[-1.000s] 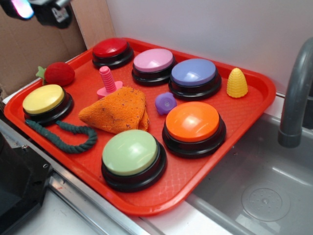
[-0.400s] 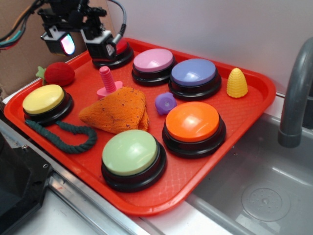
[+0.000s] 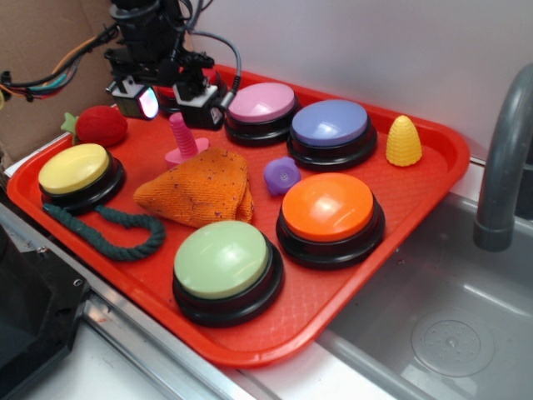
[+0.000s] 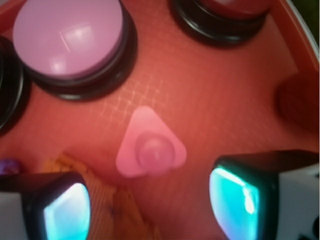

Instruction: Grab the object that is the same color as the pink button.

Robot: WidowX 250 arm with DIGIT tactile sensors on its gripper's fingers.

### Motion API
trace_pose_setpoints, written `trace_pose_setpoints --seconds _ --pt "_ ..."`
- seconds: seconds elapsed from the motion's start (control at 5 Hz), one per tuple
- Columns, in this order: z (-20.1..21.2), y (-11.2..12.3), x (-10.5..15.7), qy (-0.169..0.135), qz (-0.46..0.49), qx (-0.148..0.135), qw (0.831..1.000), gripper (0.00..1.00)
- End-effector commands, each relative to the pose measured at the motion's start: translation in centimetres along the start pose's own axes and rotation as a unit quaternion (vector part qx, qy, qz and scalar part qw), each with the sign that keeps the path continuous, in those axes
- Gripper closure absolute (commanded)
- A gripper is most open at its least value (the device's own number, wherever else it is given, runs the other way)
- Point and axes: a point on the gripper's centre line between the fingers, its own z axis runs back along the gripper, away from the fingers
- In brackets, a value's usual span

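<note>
The hot-pink toy bolt [image 3: 182,140] stands upright on the red tray [image 3: 350,283], left of centre, touching the orange cloth [image 3: 198,188]. In the wrist view I look straight down on the bolt [image 4: 150,150] and its flat triangular base. The pink button [image 3: 261,107] sits at the back, also in the wrist view [image 4: 68,37]. My gripper [image 3: 166,100] hovers open just above and behind the bolt; in the wrist view the gripper [image 4: 150,205] is empty, with the bolt just ahead of the gap between the fingers [image 4: 240,197].
Red button [image 3: 193,83] partly behind the gripper. Purple-blue [image 3: 331,127], orange [image 3: 330,213], green [image 3: 223,265] and yellow [image 3: 77,172] buttons, purple round toy [image 3: 282,175], yellow corn [image 3: 404,142], red strawberry [image 3: 100,125], green rope [image 3: 108,227]. Grey faucet [image 3: 504,158] and sink right.
The gripper has come down and to the right from the upper left corner, and now hangs just above the pink bolt. Nothing on the tray has moved.
</note>
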Motion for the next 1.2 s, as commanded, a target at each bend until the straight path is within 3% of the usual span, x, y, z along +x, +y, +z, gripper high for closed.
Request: trace_pose_setpoints --seconds 0.0,0.2,0.4,0.6,1.0 --pt "-2.0 1.5 1.2 0.003 -0.008 -0.021 1.0 0.0" --pt "-2.6 1.7 0.9 0.01 -0.006 -0.021 1.0 0.0" --pt "-3.1 1.7 0.8 0.009 -0.005 -0.013 1.0 0.63" --pt "-3.0 1.8 0.9 0.01 -0.003 -0.013 1.0 1.0" --pt "0.5 2.4 1.4 0.005 -0.012 -0.02 1.0 1.0"
